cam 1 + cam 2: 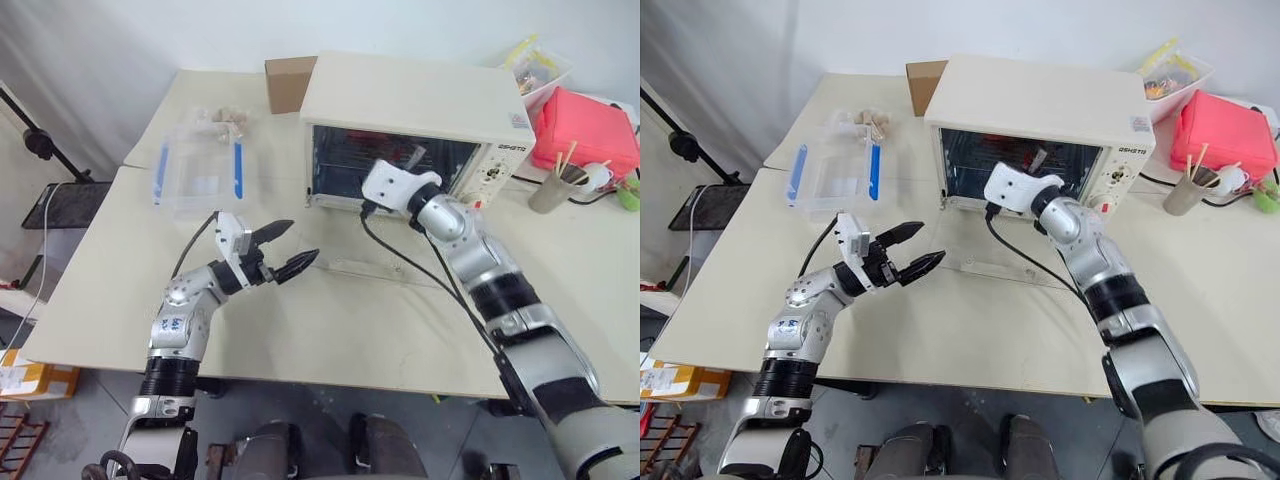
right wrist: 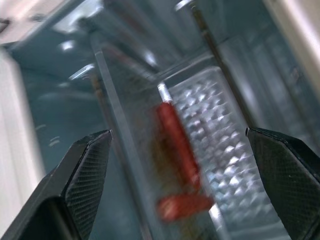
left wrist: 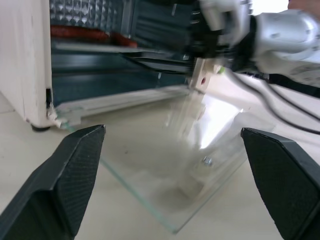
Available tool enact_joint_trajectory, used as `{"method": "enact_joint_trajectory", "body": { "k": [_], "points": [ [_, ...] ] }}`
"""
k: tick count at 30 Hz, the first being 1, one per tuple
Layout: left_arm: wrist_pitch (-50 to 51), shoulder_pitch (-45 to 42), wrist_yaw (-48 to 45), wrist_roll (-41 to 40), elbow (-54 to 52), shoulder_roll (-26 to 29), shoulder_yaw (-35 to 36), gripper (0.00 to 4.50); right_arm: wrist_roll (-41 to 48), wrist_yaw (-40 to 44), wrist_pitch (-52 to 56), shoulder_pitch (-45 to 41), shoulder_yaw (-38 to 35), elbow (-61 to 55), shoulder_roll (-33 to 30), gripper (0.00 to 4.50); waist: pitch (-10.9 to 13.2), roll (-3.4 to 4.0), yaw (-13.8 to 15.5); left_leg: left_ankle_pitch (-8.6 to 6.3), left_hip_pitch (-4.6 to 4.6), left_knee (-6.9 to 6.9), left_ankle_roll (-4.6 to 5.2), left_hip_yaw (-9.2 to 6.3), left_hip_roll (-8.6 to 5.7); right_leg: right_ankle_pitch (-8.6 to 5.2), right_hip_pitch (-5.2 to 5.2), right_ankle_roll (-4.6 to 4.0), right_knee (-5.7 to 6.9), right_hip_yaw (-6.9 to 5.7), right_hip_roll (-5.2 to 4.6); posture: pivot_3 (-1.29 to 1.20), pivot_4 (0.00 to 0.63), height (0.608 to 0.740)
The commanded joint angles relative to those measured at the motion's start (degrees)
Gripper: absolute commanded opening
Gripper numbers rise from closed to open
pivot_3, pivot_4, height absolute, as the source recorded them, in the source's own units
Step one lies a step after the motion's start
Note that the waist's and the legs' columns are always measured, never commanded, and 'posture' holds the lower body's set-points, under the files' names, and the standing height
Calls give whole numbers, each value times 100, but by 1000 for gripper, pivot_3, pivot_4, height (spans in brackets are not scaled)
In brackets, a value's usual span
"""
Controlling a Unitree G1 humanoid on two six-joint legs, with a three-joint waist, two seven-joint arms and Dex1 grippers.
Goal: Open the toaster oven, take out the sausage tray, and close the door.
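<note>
i read step 1 as done: the toaster oven point(image 1: 410, 110) sits in the upper middle of the head view and its door point(image 1: 990, 245) is folded down flat onto the table point(image 1: 330, 330), the glass panel lying just in front of the open cavity. my left gripper point(image 1: 282, 253) hangs left of centre, near the door's left edge and apart from it, its 2 black fingers spread wide and holding nothing; in the left wrist view the glass lies between them but lower down. my right gripper point(image 2: 180, 145) is at the oven's mouth, centre of the head view, fingers wide apart and empty. through the right wrist view i see the sausage tray point(image 2: 220, 130) inside the cavity, shiny and dimpled, with a reddish sausage point(image 2: 175, 135) on it between the 2 fingertips. so i judge 2 steps are left: the tray is not yet gripped or pulled out, and the door is not yet closed.
</note>
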Motion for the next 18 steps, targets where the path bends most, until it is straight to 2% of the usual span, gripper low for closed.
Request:
{"method": "enact_joint_trajectory", "body": {
  "k": [1,4,15,16,18],
  "points": [
    [10,6,103,-120,-272,-21,24,4458,-180,-279,-250,-396,111,592,141,4500,0,0,-29,1,0,-2,-1,-1,0,0,0,0,0,-1,0,0,150,740],
    [-122,-184,154,-26,-8,-75,-34,4500,-349,-336,-432,-885,319,1319,390,3876,0,1,-100,3,-1,-3,-2,0,0,0,0,0,1,-1,2,0,150,740],
    [-811,-1871,-158,111,1974,-154,11,4500,-510,-158,-460,-1310,489,2231,471,241,0,1,-100,14,-11,-6,-7,-16,-2,0,-3,0,3,-14,6,0,150,740],
    [-887,-2009,-201,134,2151,-165,7,4500,-495,-98,-437,-1307,481,2205,472,46,0,0,-101,14,-15,-6,-7,-19,-1,0,-6,0,3,-17,7,0,150,740],
    [-1016,-2237,-267,159,2459,-192,22,4500,-472,-26,-411,-1303,469,2149,470,46,0,-1,-101,14,-19,-4,-8,-24,1,0,-7,0,4,-24,10,0,150,740]
  ]
}}
